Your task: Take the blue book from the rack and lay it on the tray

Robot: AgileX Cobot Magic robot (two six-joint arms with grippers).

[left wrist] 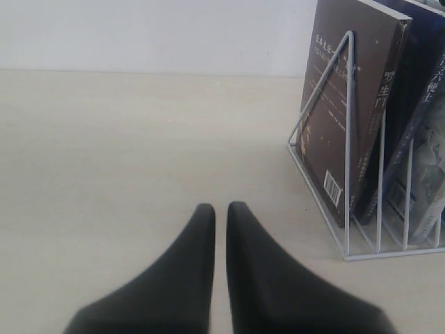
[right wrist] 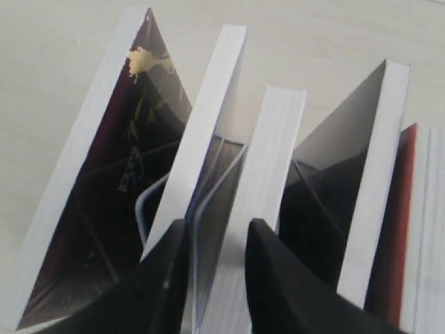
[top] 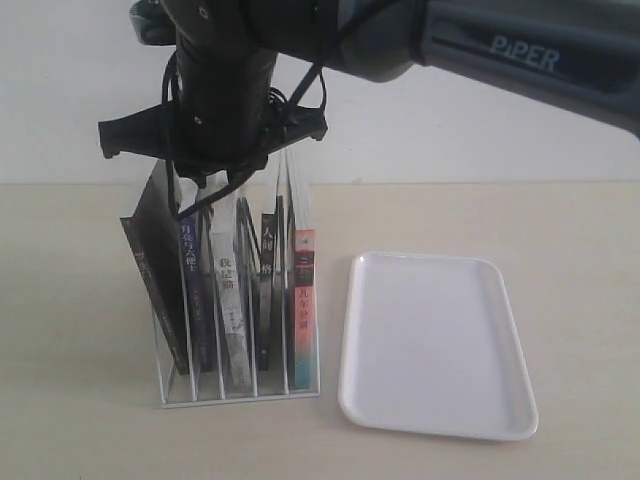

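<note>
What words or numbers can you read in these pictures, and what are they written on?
"PiPER": white letters on the dark robot arm.
Chinese characters on the book spines in the rack: too blurred to read.
Chinese text and a barcode on the back of the brown book: too small to read.
The tray: no writing on it.

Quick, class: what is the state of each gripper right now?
Left gripper: closed, empty.
Right gripper: jaws apart at the tops of the books; whether it grips cannot be told.
</note>
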